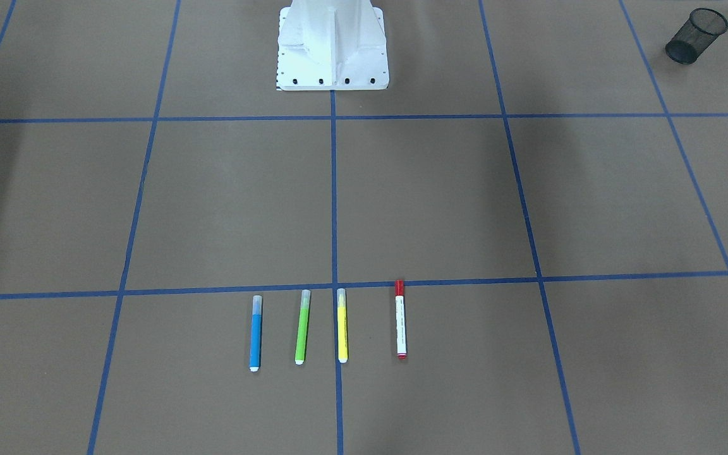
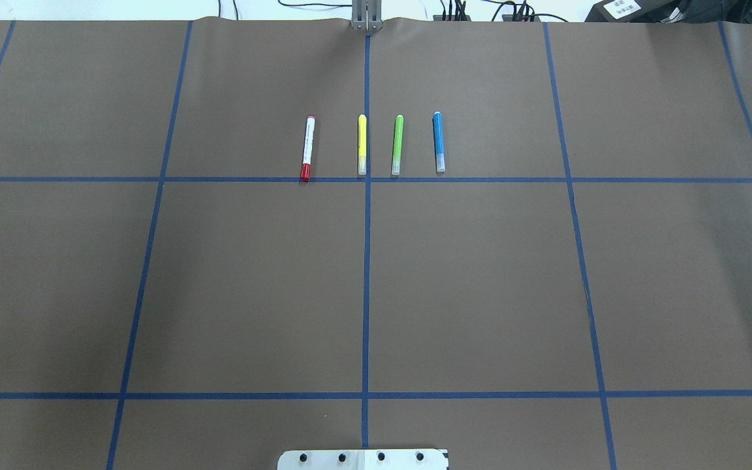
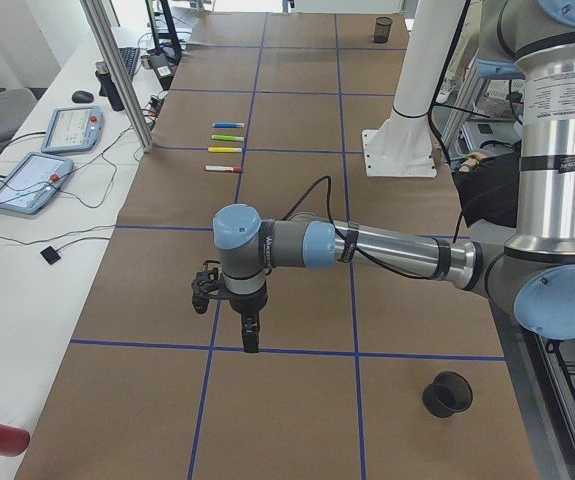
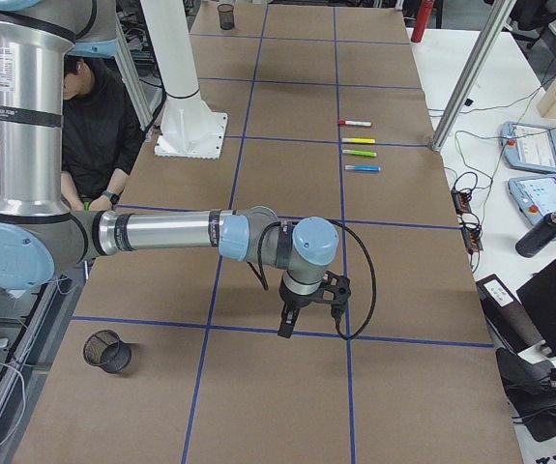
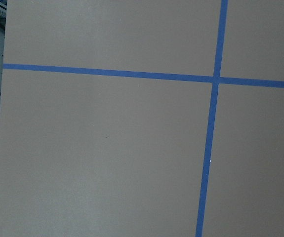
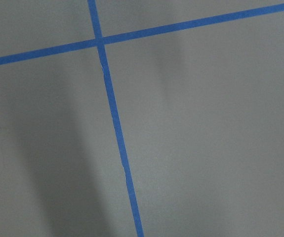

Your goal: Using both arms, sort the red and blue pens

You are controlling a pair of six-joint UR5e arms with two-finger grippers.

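Four markers lie in a row parallel to each other on the brown table. The red pen (image 1: 400, 320) (image 2: 307, 148) (image 3: 223, 169) (image 4: 355, 123) has a white barrel and a red cap. At the row's other end lies the blue pen (image 1: 255, 333) (image 2: 438, 141) (image 3: 228, 125) (image 4: 363, 168). My left gripper (image 3: 251, 335) hangs high over the table, far from the pens; I cannot tell whether it is open or shut. The same holds for my right gripper (image 4: 284, 327) at the opposite end. Both wrist views show brown paper and blue tape, the left one also a white surface with cables at its left edge.
A green marker (image 1: 301, 327) and a yellow marker (image 1: 342, 325) lie between the two pens. A black mesh cup (image 1: 696, 36) (image 3: 447, 394) sits near my left arm, another (image 4: 108, 351) near my right. The white pedestal (image 1: 332, 44) stands mid-table. A person (image 4: 99, 116) sits behind it.
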